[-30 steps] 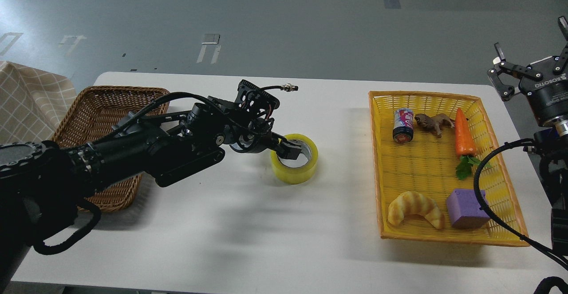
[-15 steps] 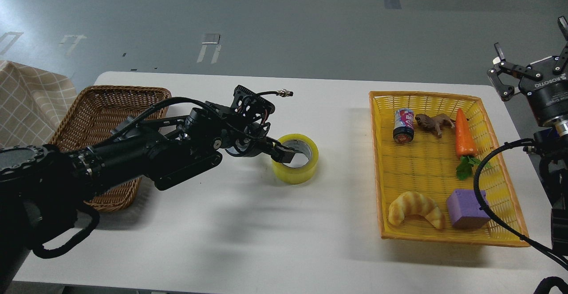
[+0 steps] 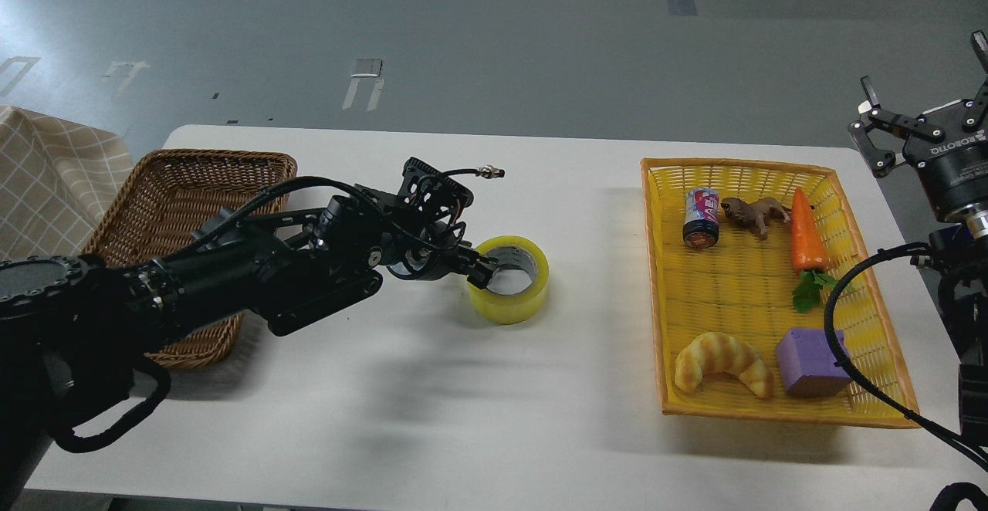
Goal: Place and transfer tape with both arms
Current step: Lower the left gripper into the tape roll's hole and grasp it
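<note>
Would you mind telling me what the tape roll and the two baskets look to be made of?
The tape roll looks like glossy, translucent yellow plastic film wound on a dull grey-white core, probably cardboard. The brown basket appears to be woven wicker or rattan: matte strands with a braided rim. The yellow basket shows a fine, even lattice with an orange rim, likely moulded plastic, though dyed weave is possible.

white table (image 3: 432, 403) | on it: tape (image 3: 519, 301) flat, at left gripper (image 3: 480, 266) tip | wicker basket (image 3: 166, 210) behind that arm | yellow tray (image 3: 737, 287) well beyond the tip
</note>
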Controlling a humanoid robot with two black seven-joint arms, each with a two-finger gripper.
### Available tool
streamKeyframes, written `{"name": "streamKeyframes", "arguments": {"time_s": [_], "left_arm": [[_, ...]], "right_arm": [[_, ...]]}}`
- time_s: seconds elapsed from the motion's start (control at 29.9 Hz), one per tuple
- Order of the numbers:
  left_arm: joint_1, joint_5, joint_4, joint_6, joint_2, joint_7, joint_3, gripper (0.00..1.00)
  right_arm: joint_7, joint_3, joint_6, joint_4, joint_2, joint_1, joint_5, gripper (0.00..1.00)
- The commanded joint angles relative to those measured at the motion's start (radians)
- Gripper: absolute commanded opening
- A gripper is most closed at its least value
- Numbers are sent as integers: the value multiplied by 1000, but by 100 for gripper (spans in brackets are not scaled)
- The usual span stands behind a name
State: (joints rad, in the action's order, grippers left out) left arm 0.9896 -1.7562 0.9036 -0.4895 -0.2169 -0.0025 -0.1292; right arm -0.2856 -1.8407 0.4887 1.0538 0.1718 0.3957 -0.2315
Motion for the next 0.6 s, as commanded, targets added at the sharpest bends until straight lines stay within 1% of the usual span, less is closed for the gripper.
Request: {"name": "streamKeyframes", "arguments": {"time_s": [0.0,0.33,0.57], "left_arm": [[14,-2,9,1,10,-17,-3,0],[76,4,11,1,10,-19,-4,0],[147,29,11,1,-31,-19,-10,0]], "right_arm": [[0,0,0,0,0,-1,0,100],[0,-9,0,3,0,-5,1,100],[0,-12,0,8,0,-5,1,100]]}}
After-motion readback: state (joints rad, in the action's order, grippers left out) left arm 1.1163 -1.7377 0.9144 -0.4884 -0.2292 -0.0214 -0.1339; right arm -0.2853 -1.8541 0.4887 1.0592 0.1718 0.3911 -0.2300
